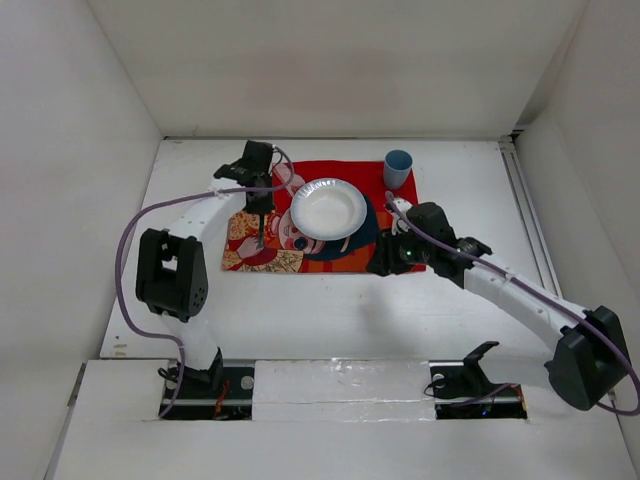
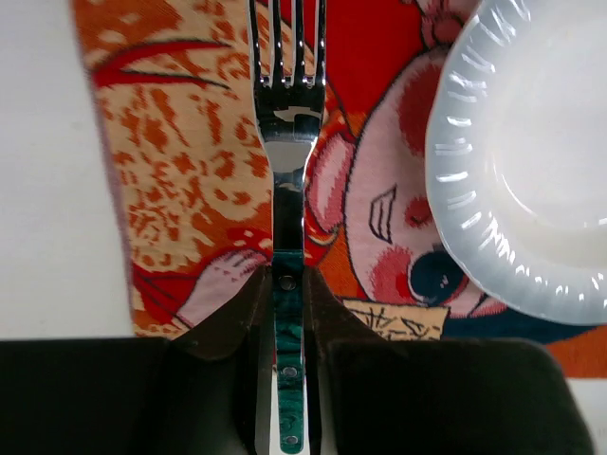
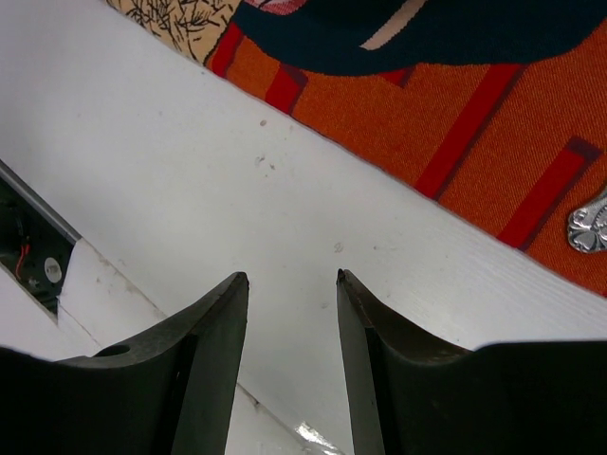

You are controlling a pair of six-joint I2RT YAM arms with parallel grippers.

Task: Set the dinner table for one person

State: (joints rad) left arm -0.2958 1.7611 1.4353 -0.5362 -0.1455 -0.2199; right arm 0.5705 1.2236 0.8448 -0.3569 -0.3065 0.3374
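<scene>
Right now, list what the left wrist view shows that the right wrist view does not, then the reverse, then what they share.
Left wrist only: a metal fork clamped by its handle in the left end effector, tines pointing away, and a white fluted plate on the cartoon face print.
Right wrist only: the right end effector, open and holding nothing, above bare tabletop, and an ornate silver handle tip at the right edge; which utensil it belongs to cannot be told.
Both: the red cartoon placemat lying on the white dinner table.
</scene>
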